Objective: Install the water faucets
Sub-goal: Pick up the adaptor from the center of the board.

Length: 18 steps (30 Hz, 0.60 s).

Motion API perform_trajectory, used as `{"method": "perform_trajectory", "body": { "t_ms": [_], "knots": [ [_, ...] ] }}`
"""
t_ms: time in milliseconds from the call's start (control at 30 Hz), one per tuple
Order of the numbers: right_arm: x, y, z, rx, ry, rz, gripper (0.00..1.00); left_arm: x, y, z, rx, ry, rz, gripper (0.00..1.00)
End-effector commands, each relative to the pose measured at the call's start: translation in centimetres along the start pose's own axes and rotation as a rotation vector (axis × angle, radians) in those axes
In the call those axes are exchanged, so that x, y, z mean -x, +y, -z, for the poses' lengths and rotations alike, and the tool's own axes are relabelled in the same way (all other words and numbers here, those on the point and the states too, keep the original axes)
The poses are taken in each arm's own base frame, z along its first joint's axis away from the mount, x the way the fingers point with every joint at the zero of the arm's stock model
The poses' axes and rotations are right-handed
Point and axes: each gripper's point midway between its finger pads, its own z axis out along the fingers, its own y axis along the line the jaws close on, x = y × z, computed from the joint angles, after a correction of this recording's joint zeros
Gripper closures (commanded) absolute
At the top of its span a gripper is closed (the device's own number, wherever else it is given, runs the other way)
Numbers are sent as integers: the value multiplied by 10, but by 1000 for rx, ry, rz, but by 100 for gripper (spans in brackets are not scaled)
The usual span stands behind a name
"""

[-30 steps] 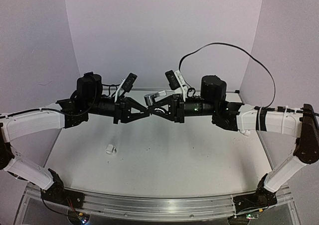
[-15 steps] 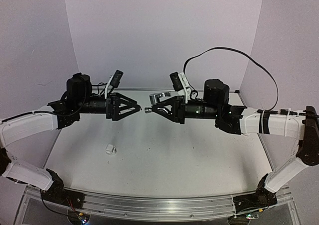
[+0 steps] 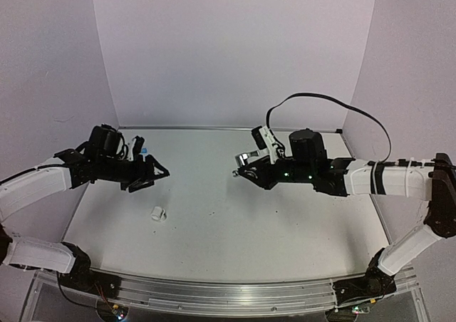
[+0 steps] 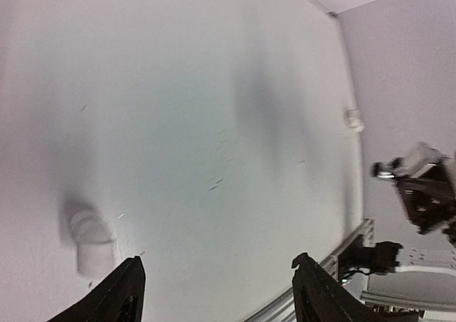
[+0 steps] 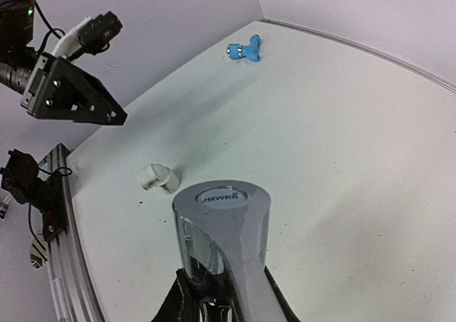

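My right gripper [image 3: 244, 168] [image 5: 224, 304] is shut on the shiny silver faucet [image 5: 223, 229] [image 3: 248, 157], held above the middle of the table; it also shows in the left wrist view as the silver faucet [image 4: 410, 162]. The blue faucet [image 5: 244, 50] [image 3: 142, 151] lies on the table at the back left. My left gripper [image 3: 155, 173] [image 4: 217, 293] hangs open and empty over the left side, just in front of the blue faucet, its black fingers [image 4: 117, 297] wide apart.
A small white pipe fitting [image 3: 158, 213] [image 4: 89, 238] [image 5: 158, 177] lies on the table in front of the left gripper. Another white fitting [image 4: 353, 117] sits near the right wall. The aluminium rail [image 3: 214, 293] runs along the near edge.
The left gripper opened, let go at the meeting point with the right gripper, and drew back left and down. The right arm sank lower with the silver faucet.
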Motion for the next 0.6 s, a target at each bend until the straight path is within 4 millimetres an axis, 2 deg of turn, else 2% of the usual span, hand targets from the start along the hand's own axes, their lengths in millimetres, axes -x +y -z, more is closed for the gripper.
{"method": "perform_trajectory", "body": {
  "t_ms": [0, 133, 233, 400, 567],
  "knots": [
    [11, -3, 12, -48, -47, 80, 100, -13, 37, 1, 302, 53, 21, 23],
    [11, 1, 20, -31, -65, 82, 100, -14, 66, -18, 540, 133, -81, 21],
    [14, 5, 28, -22, -81, 86, 100, -22, 80, -36, 614, 207, -112, 18],
    [18, 9, 37, -20, -99, 92, 100, -25, 97, -51, 681, 275, -165, 20],
    [18, 13, 39, -3, -95, 93, 100, -48, 107, -74, 667, 427, -164, 20]
  ]
}}
